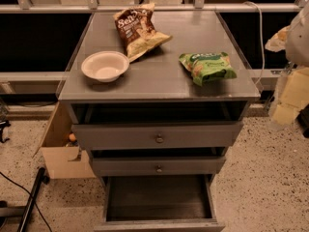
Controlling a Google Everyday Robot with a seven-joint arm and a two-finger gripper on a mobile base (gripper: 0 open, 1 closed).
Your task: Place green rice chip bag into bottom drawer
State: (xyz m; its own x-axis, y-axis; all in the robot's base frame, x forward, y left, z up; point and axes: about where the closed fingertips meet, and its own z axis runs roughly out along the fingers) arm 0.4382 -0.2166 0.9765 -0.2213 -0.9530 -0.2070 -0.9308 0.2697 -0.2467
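A small, crinkly, bright green rice chip bag [208, 66] is seen lying flat on the right part of the grey worktop [164, 79] of a grey three-drawer cabinet [235, 111]. It is close to the right edge and apart from the other things laid there. A larger brown-and-yellow chip bag [139, 30] is laid towards the back, near the middle. A shallow round white bowl [105, 65] is set on the left, just beside that bag's lower end.

Below the worktop, two shallow knobbed drawers [157, 137] are stacked, each drawn out a little. The deep bottom drawer [159, 199] is pulled out furthest, and its plain dark inside is exposed to view.

The robot's pale tool [291, 95] is found at the right edge of the view, beside the cabinet and off the worktop, apart from the green bag. Whether it is wide or narrow cannot be told.

An open cardboard box [60, 153] is placed on the speckled floor [260, 178] to the cabinet's left.
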